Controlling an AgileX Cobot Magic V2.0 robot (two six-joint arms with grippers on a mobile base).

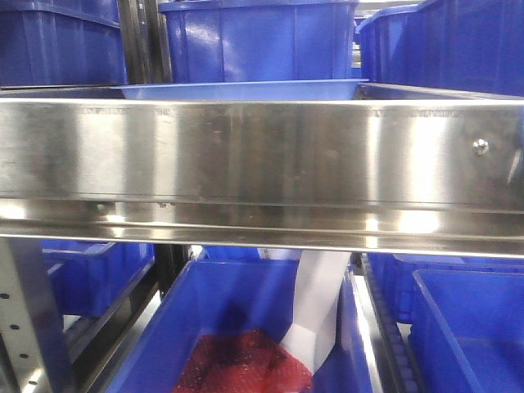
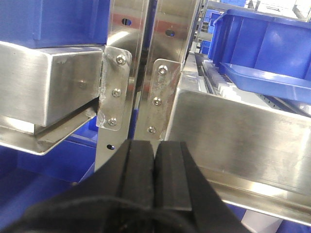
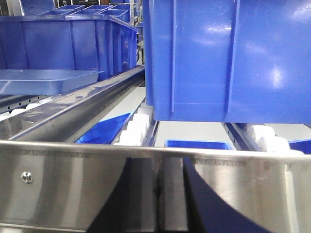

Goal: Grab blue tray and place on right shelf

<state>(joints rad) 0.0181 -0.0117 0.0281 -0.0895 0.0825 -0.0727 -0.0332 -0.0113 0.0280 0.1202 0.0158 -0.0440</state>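
Left hand (image 2: pixel 154 154) pressed closed (empty), facing upright posts (image 2: pixel 146 63), blue tray (image 2: pixel 265 77) on right shelf (image 2: pixel 243 141).

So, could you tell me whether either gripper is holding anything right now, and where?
Nothing in the left gripper: its pads meet with nothing between. The right gripper is shut and empty too. The blue tray sits untouched on the shelf.

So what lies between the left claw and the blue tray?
In the left wrist view, the shelf's steel front rail lies between the shut left claw and the blue tray.
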